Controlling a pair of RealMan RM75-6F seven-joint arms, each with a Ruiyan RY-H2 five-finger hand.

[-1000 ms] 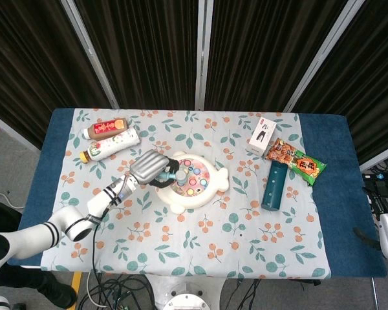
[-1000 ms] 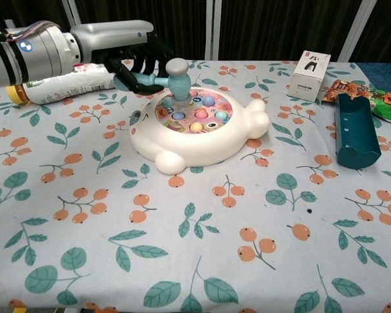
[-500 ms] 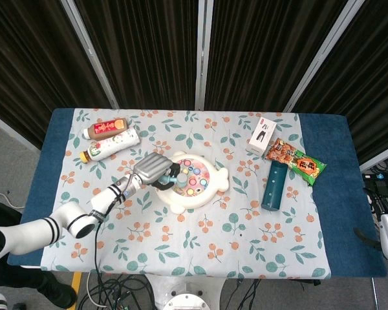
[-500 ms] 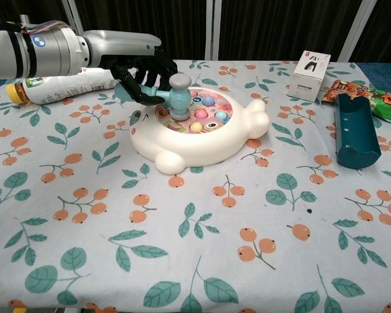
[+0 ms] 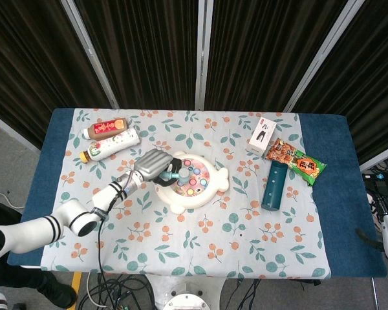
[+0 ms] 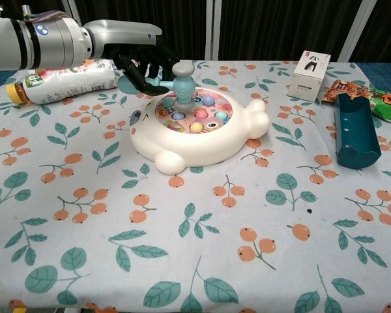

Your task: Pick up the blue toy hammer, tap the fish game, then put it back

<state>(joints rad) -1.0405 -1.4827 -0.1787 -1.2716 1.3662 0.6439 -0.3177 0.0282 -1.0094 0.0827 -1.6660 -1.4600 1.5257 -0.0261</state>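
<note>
My left hand (image 6: 143, 64) (image 5: 153, 165) grips the handle of the blue toy hammer (image 6: 182, 83) (image 5: 179, 174). The hammer's head stands upright over the left part of the fish game (image 6: 199, 129) (image 5: 193, 181), a white fish-shaped toy with coloured pegs in its round top. The head's lower end sits at or just above the pegs; contact is unclear. My right hand shows only at the right edge of the head view.
A plastic bottle (image 6: 58, 79) (image 5: 110, 144) lies at the left behind my left arm, with a brown bottle (image 5: 104, 129) beyond it. On the right are a white box (image 6: 310, 74), a snack packet (image 6: 371, 91) and a dark teal container (image 6: 353, 130) (image 5: 273, 186).
The left hand dipped the hammer onto the game's pegs half a second ago, then raised it a little and moved slightly toward the far right.
</note>
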